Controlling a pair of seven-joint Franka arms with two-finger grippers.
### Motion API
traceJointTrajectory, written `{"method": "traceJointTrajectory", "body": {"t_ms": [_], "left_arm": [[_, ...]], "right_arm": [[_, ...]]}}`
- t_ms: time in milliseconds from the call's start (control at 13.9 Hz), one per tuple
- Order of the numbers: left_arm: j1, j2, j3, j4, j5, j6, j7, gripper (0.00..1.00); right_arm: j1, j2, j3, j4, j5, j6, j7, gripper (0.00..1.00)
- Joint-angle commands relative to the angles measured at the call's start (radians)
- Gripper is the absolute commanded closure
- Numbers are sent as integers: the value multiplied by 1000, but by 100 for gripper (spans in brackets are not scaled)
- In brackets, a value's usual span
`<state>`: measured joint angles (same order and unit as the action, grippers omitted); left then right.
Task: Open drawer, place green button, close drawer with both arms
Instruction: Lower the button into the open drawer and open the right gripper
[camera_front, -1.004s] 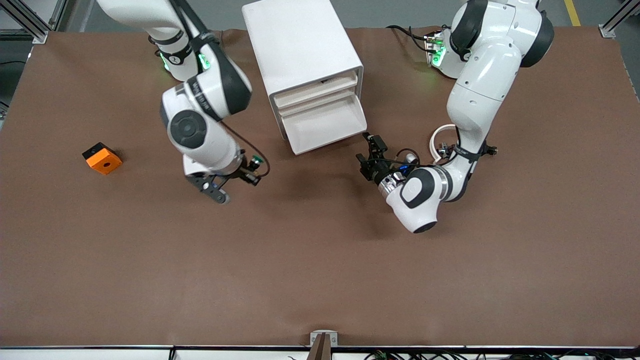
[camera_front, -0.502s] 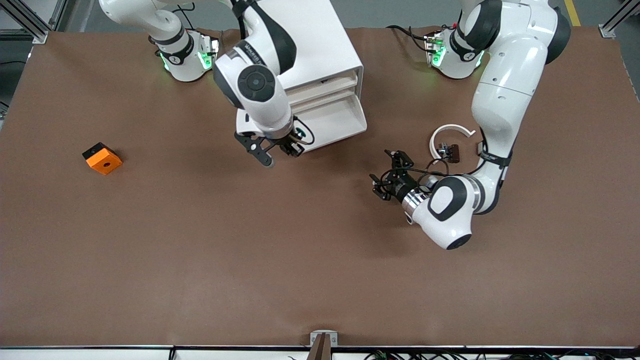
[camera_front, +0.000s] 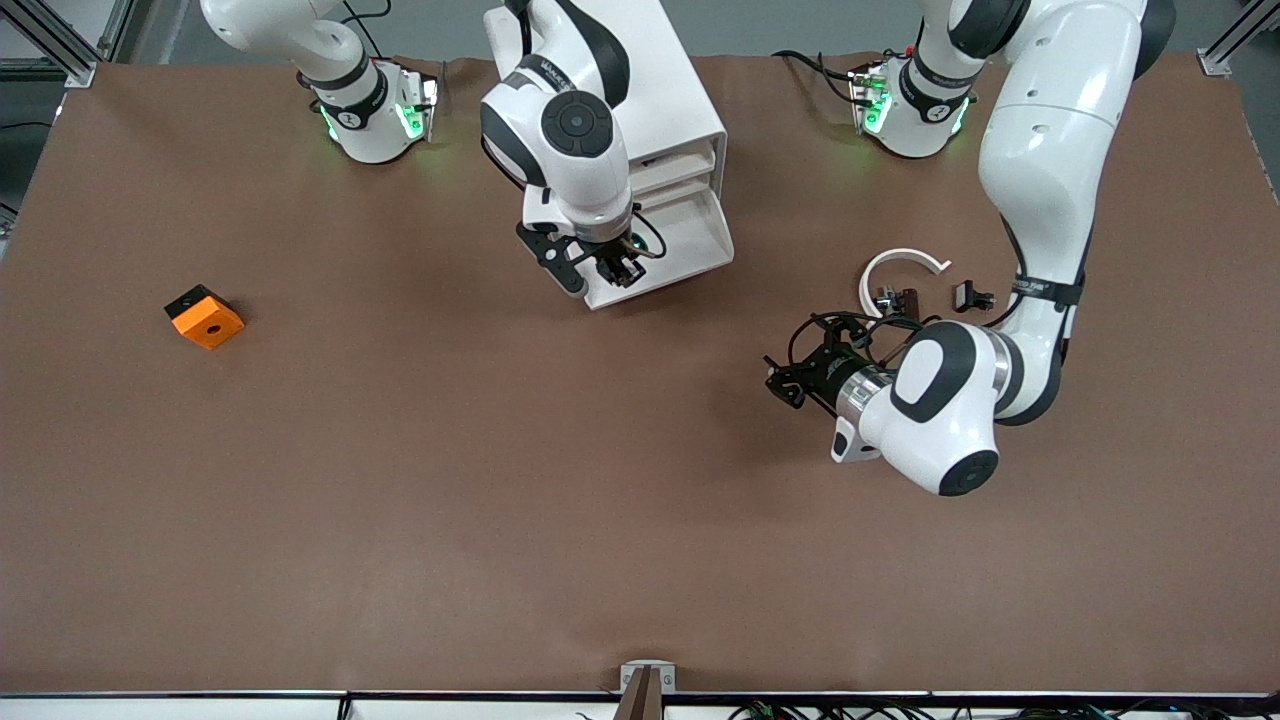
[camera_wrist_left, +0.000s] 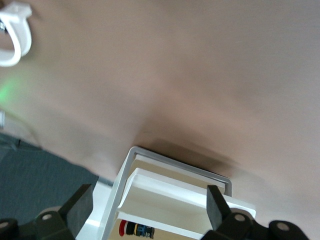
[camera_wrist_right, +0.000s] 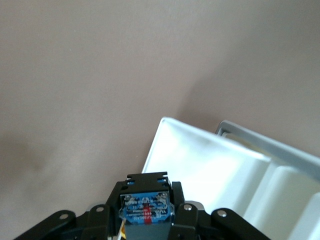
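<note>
You get bright, even overhead light across the brown table, with only soft, diffuse shadows under both arms and beside the cabinet. Green indicator lights at the arm bases cast small glows on the table, and one shows as a faint green patch in the left wrist view. Both wrist views look soft and slightly blurred, with the white drawer nearly washed out.

The button hangs over the open drawer.
</note>
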<state>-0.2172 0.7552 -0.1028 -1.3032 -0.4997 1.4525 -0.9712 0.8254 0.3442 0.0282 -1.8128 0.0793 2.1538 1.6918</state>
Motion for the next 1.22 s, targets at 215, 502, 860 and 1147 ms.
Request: {"method": "traceJointTrajectory", "body": {"t_ms": [215, 502, 860, 1147], "left_arm": [[-16, -135, -9, -27, 119, 166, 98, 0], [-51, -151, -11, -39, 165, 253, 100, 0], [-112, -154, -11, -111, 256, 425, 98, 0], [-136, -177, -9, -172, 271, 522, 95, 0]], "right_arm": [[83, 48, -10, -34, -13, 89, 78, 100], [113, 68, -8, -33, -13, 129, 103, 100], [144, 119, -8, 4, -10, 143, 104, 100], [166, 165, -8, 33, -3, 167, 123, 100]]}}
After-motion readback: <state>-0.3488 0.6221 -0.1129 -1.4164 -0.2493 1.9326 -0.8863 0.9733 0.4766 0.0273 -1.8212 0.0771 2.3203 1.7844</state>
